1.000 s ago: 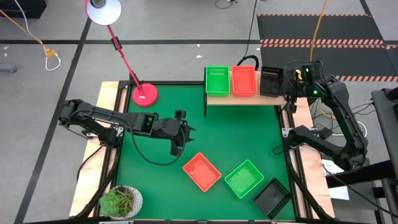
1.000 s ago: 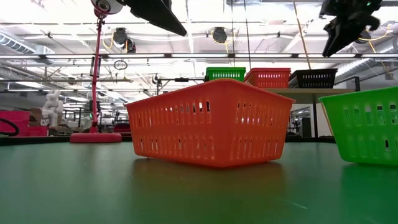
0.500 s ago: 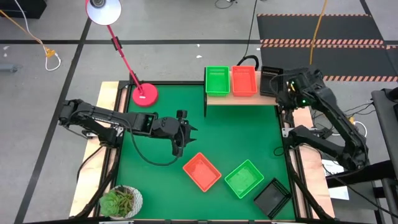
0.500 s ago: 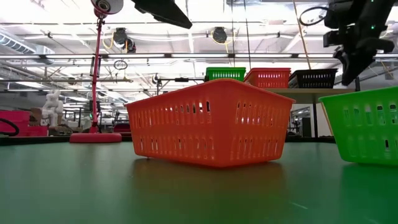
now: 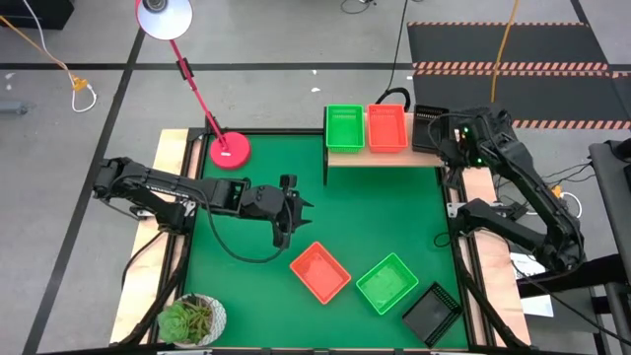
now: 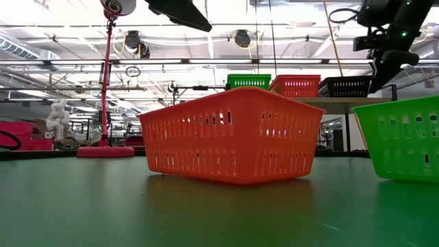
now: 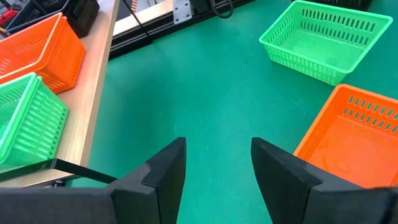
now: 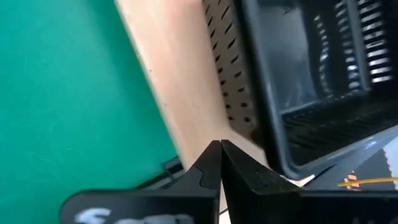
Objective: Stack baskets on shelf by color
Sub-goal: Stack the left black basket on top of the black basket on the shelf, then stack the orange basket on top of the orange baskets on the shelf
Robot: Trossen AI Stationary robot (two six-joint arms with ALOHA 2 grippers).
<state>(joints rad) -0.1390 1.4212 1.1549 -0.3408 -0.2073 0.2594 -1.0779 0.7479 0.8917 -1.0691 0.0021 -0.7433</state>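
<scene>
Counts showing from overhead: two green baskets (image 5: pixel 344 128) (image 5: pixel 386 283), two orange-red baskets (image 5: pixel 386 128) (image 5: pixel 319 272), two black baskets (image 5: pixel 428 129) (image 5: pixel 431 313). One shelf (image 5: pixel 385 156), one red lamp (image 5: pixel 229 150), one potted plant (image 5: pixel 193 319), two arms.

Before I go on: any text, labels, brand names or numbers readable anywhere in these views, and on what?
No text reads legibly in any view.
A pale marking on the right claw's dark body, seen in the right wrist view, is too blurred to read.
The baskets on the shelf, the lamp base and the green table show no lettering.
</scene>
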